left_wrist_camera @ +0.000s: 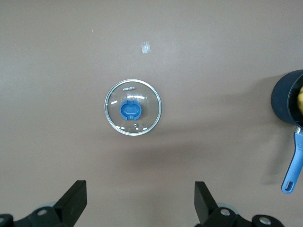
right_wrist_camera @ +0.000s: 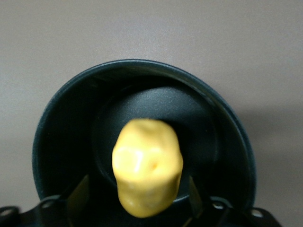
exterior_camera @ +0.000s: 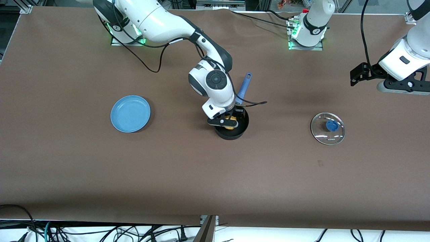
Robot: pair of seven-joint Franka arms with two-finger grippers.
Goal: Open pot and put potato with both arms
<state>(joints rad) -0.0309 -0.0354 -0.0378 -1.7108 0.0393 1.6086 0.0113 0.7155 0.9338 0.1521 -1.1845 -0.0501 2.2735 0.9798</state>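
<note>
The black pot (exterior_camera: 232,134) stands uncovered mid-table, its blue handle (exterior_camera: 244,85) pointing toward the robots' bases. My right gripper (exterior_camera: 228,121) hangs in the pot's mouth. The yellow potato (exterior_camera: 229,127) sits between its fingers. In the right wrist view the potato (right_wrist_camera: 147,165) is over the pot's floor (right_wrist_camera: 61,142), and the fingers (right_wrist_camera: 79,194) stand apart from its sides, open. The glass lid (exterior_camera: 327,128) with its blue knob lies flat on the table toward the left arm's end. My left gripper (left_wrist_camera: 140,198) is open and empty, raised over the table by the lid (left_wrist_camera: 133,107).
A flat blue plate (exterior_camera: 130,113) lies toward the right arm's end of the table. A black cable runs off the right wrist past the pot handle. A small pale scrap (left_wrist_camera: 146,47) lies on the table near the lid. The pot's edge (left_wrist_camera: 284,101) shows in the left wrist view.
</note>
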